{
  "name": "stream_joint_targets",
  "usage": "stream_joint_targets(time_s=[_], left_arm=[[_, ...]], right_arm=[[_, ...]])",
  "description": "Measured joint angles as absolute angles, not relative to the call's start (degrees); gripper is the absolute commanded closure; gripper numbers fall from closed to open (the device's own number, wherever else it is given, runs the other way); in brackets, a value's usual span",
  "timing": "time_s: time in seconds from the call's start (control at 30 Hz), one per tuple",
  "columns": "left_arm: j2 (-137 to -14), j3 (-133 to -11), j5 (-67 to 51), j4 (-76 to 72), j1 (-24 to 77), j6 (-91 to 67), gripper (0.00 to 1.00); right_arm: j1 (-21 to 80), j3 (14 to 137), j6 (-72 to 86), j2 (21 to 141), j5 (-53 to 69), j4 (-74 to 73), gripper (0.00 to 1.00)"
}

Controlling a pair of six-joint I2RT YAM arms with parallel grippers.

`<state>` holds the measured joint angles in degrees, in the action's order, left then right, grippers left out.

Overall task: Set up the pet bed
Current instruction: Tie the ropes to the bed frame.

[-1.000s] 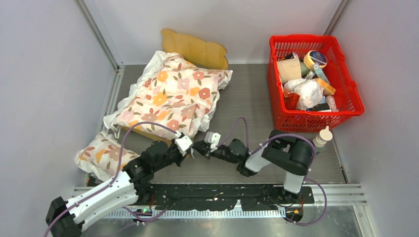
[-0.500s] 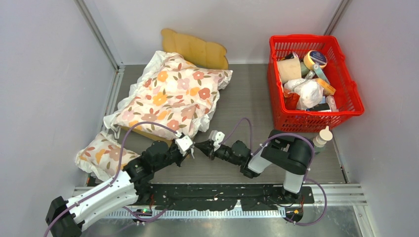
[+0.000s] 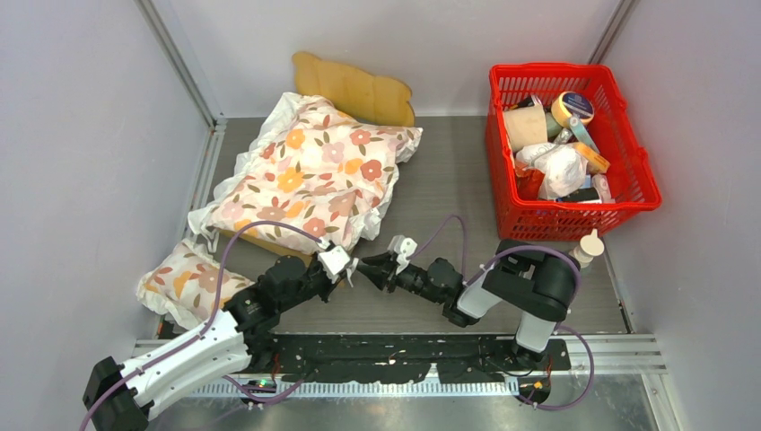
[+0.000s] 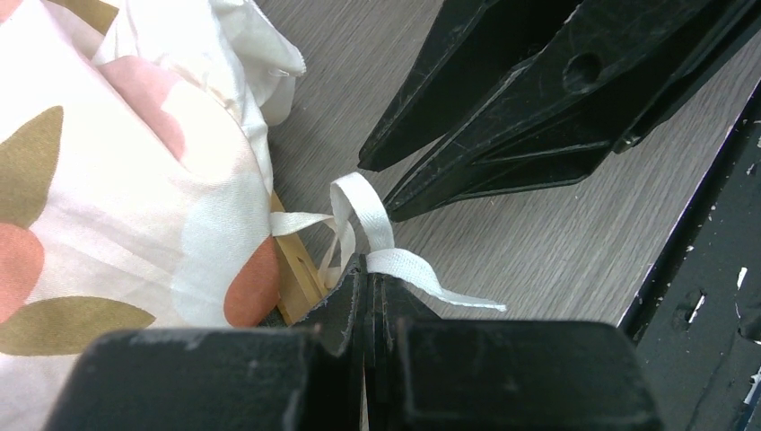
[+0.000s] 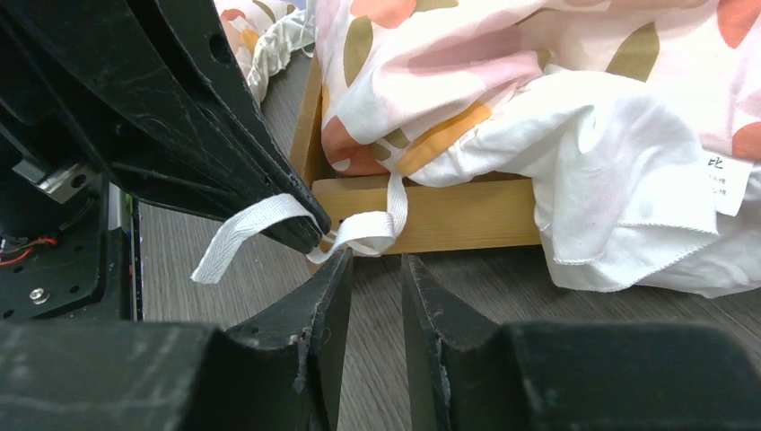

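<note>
Fabric tie (image 4: 370,205), thin and white, sits pinched in the clenched left gripper (image 4: 368,274), likely so the slightly parted right gripper (image 5: 372,262) can catch its loop. The light-wood pet bed (image 3: 359,90) lies left on the desk (image 3: 449,180), under a floral-print cushion (image 3: 310,175).

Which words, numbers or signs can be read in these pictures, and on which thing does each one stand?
"比": on the white tag sewn to the floral cushion; the smaller print under it is too blurred to read.
Labels on the things in the red basket: too small to read.
</note>
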<state>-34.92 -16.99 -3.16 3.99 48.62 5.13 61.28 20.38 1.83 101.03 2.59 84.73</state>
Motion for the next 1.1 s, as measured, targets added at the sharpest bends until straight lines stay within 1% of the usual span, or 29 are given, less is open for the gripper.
stream_joint_targets(time_s=[0.2, 0.37, 0.63, 0.73, 0.93, 1.03, 1.1], left_arm=[[-34.92, -16.99, -2.68, 3.70, 48.62, 5.10, 1.00], [-34.92, -16.99, -2.59, 3.66, 48.62, 5.08, 1.00], [-34.89, -16.99, -2.57, 3.62, 48.62, 5.08, 1.00], [-34.92, -16.99, -2.57, 3.60, 48.62, 5.08, 1.00], [-35.14, -16.99, -2.57, 3.42, 48.62, 5.10, 1.00], [-35.14, -16.99, -2.48, 3.38, 48.62, 5.10, 1.00], [-35.14, -16.99, -2.20, 3.25, 48.62, 5.13, 1.00]], right_arm=[[61.28, 20.23, 3.60, 100.31, 2.48, 84.82, 0.67], [61.28, 20.25, 5.39, 99.98, 1.98, 84.84, 0.71], [61.28, 21.91, 6.46, 99.77, 2.02, 84.66, 0.71], [61.28, 23.20, 6.46, 99.77, 2.07, 84.05, 0.77], [61.28, 24.56, 6.68, 99.90, 2.20, 82.81, 0.84], [61.28, 24.56, 7.11, 100.79, 2.17, 82.54, 0.84], [61.28, 24.56, 7.40, 101.43, 2.20, 82.04, 0.81]])
